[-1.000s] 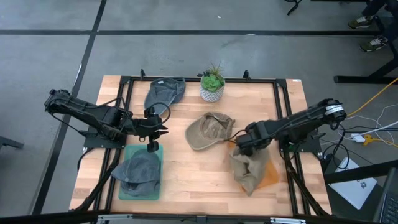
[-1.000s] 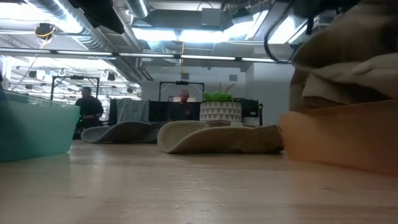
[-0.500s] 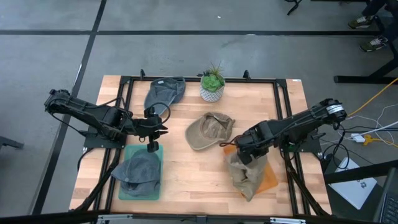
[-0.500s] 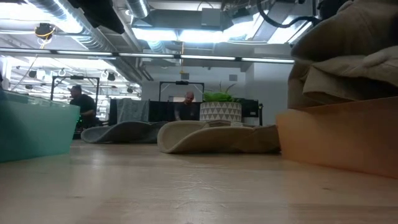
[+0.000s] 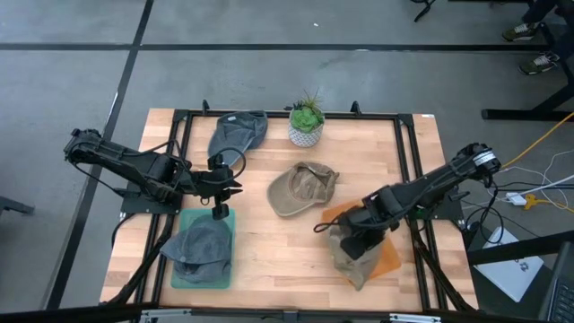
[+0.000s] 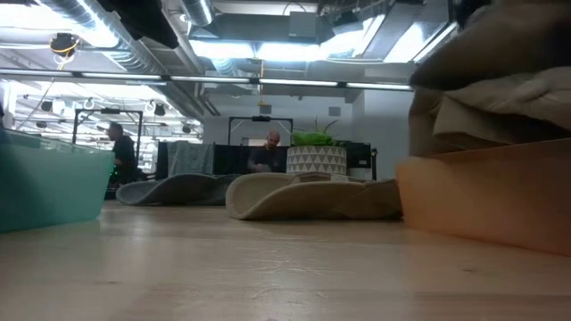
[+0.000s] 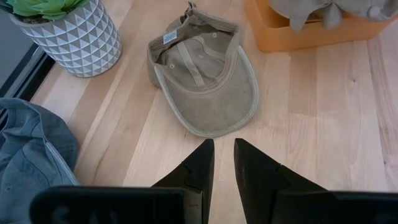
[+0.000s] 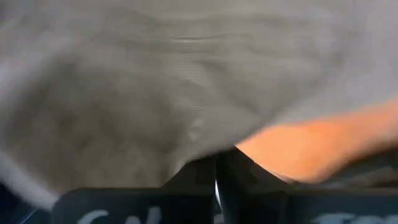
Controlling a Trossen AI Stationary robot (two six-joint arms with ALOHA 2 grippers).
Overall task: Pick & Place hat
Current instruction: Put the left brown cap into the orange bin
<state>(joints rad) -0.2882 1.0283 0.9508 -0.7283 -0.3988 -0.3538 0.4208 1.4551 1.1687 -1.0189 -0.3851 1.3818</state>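
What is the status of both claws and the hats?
Right claw shut, over the khaki cloth hat in the orange bin. Left claw waits above the teal bin. Second khaki cap untouched mid-table.

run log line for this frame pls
task: hat pick and place | right gripper: shut, on tan hat over orange bin | left gripper: idle above teal bin | loose tan hat: mid-table
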